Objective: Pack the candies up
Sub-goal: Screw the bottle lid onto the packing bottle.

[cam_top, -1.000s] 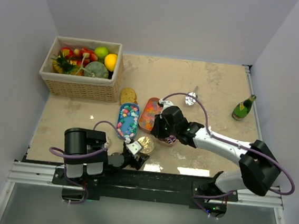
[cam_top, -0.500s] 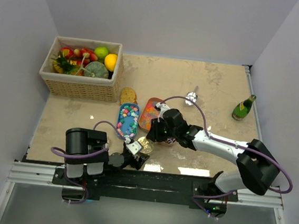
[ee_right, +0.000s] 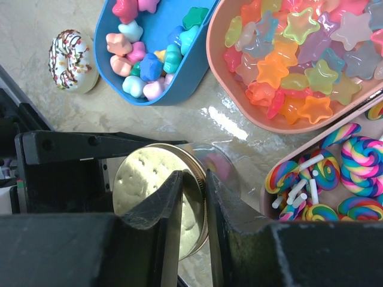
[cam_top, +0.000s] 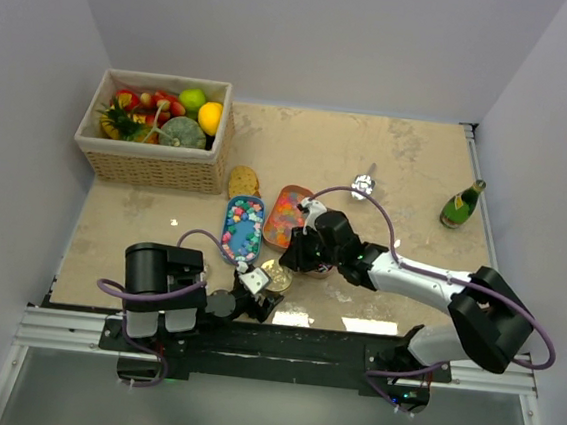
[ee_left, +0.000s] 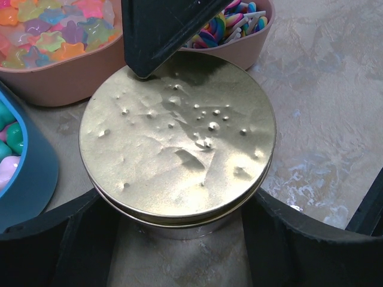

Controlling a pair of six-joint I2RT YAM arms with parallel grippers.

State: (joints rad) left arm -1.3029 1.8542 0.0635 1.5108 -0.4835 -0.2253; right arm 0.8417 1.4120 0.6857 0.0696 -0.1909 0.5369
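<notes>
A round gold tin (cam_top: pixel 276 274) stands at the near edge, its dimpled lid (ee_left: pixel 179 137) closed. My left gripper (ee_left: pixel 179 236) is shut on the tin's body from the near side. My right gripper (ee_right: pixel 194 182) straddles the lid's rim, with one finger (ee_left: pixel 161 36) on top of the lid, and is closing on it. The candies lie in three open dishes: puffy pastel shapes in a blue tray (ee_right: pixel 155 48), star gummies in a pink tray (ee_right: pixel 299 66), and swirled pieces in a pink bowl (ee_right: pixel 335 179).
A small iced doughnut piece (ee_right: pixel 72 52) lies left of the blue tray. A wicker basket (cam_top: pixel 153 160) of fruit stands far left, with a brown cookie (cam_top: pixel 243 181) beside it. A silver-wrapped item (cam_top: pixel 363 187) and a green bottle (cam_top: pixel 461 204) lie on the right.
My right gripper has moved slightly nearer, to the tin's lid rim. The left gripper and tin have stayed put.
</notes>
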